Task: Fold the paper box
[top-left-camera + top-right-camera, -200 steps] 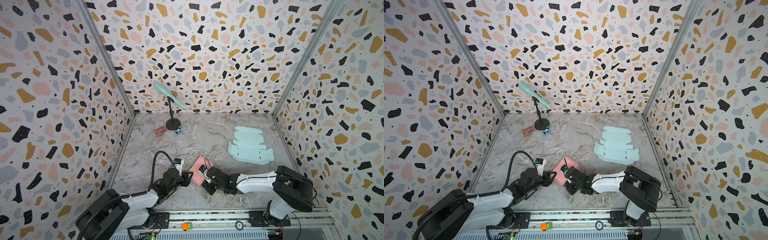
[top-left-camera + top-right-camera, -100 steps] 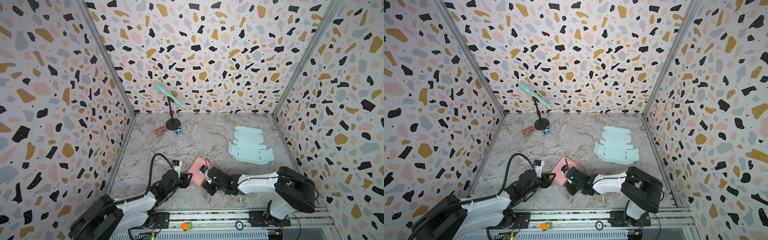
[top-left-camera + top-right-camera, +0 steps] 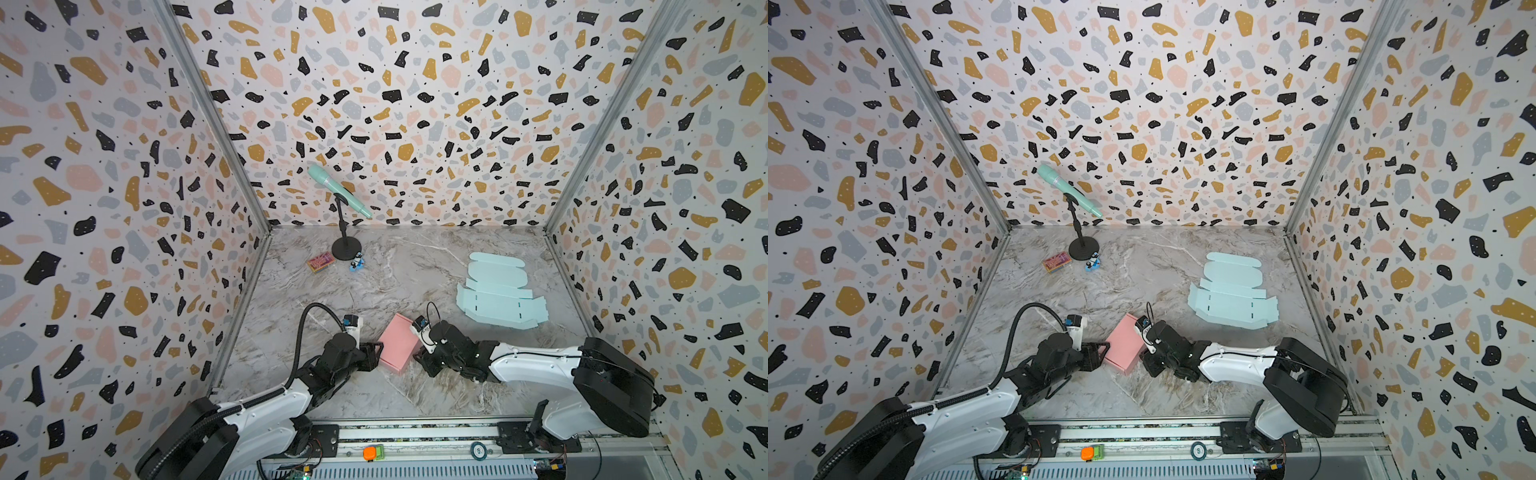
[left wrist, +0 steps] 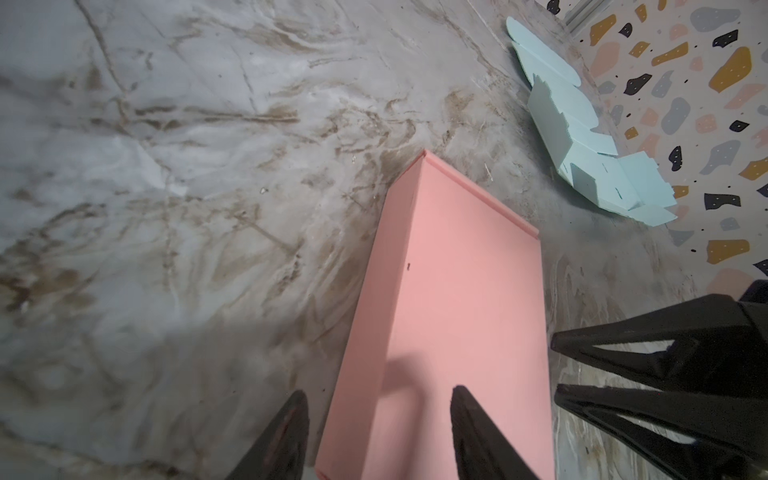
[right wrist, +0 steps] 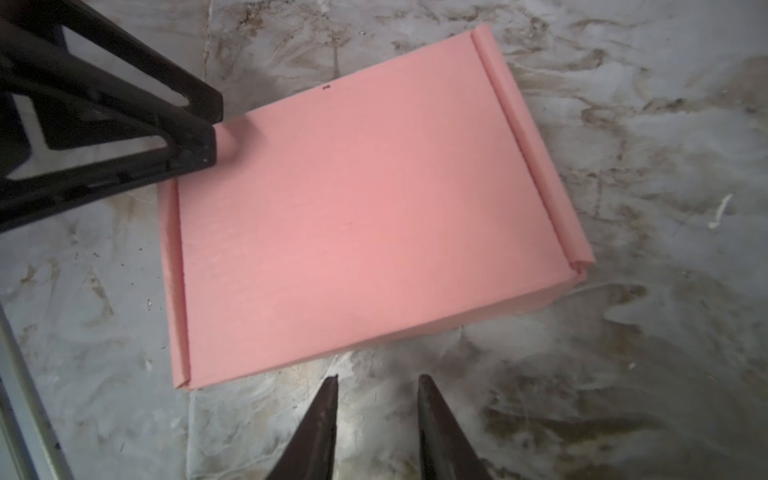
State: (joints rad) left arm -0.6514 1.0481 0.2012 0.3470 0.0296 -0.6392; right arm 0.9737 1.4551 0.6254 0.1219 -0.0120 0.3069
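Pink folded paper box lies closed; left gripper parted astride its corner, right gripper narrow, empty. Unheld, it may spring open.

Cannot identify the blue figure or read the patterned packet in a top view: too small. Loses the near end of the pink box past the frame edge in the left wrist view, likewise the blurred fingers of the left gripper. Crops the right gripper fingers in the right wrist view; hides their tips under the wrist in both top views.
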